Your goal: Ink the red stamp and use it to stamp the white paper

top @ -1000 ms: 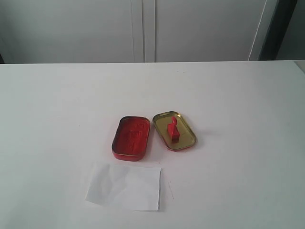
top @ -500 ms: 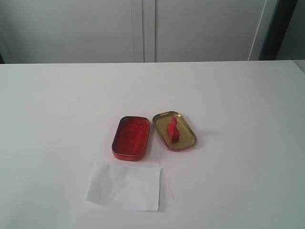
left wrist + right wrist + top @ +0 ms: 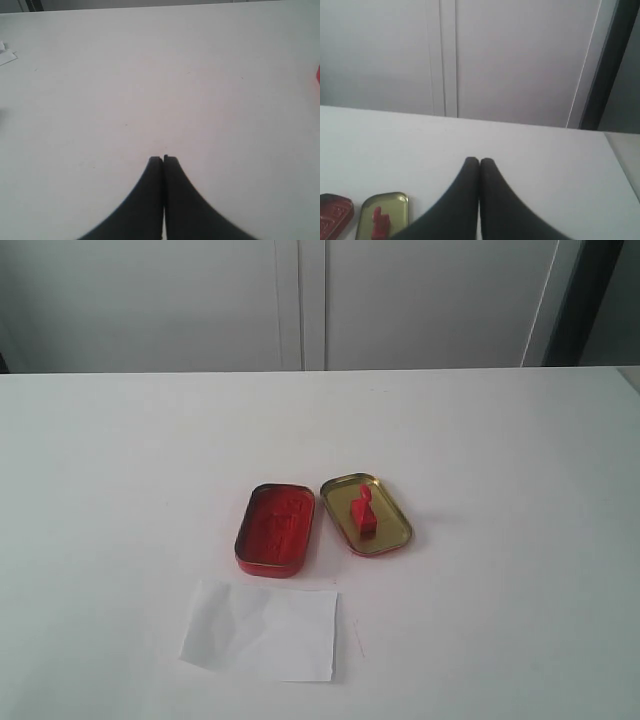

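— Fingers of the left gripper (image 3: 163, 159): how are they held?
— They are pressed together, with nothing held between them, above the bare white table (image 3: 500, 490). The right gripper (image 3: 479, 161) is closed the same way, and nothing is gripped by it either.
— Where is the small red plastic stamp with the knob handle (image 3: 363, 509) found?
— It is seen inside the gold-lined metal tin lid (image 3: 392, 538), well apart from both grippers. Whether it stands upright or leans cannot be told.
— And the thin white rectangular paper sheet (image 3: 262, 632)?
— It is laid flat on the table, slightly wrinkled, just in front of the open red rounded-rectangle ink-pad tin (image 3: 275, 530) and not touching it. That tin is set just left of the lid.
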